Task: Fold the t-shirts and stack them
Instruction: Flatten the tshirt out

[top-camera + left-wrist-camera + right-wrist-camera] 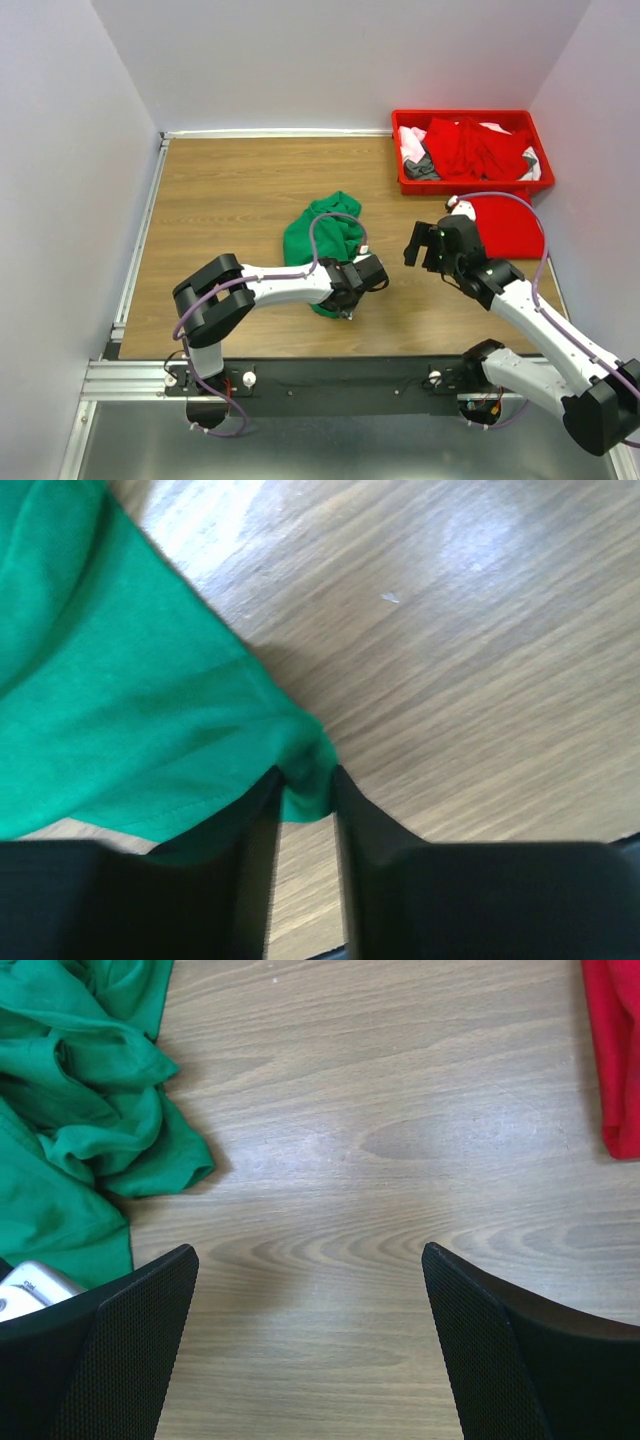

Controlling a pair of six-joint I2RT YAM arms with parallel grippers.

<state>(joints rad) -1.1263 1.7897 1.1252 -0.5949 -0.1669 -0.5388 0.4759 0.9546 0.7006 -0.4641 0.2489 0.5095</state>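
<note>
left pincer (305, 790) clamped on green t-shirt (110, 690) hem | right pincer (308, 1253) stood apart over worktop (380, 1140) | green t-shirt lay at its 10 o'clock

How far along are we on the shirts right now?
Done: one red t-shirt lies flat, apparently folded, on the table beside the red bin. In hand: the green t-shirt is crumpled mid-table, the left gripper pinching its edge; the right gripper is open over bare wood. Left: folding the green one, plus the garments in the bin.
</note>
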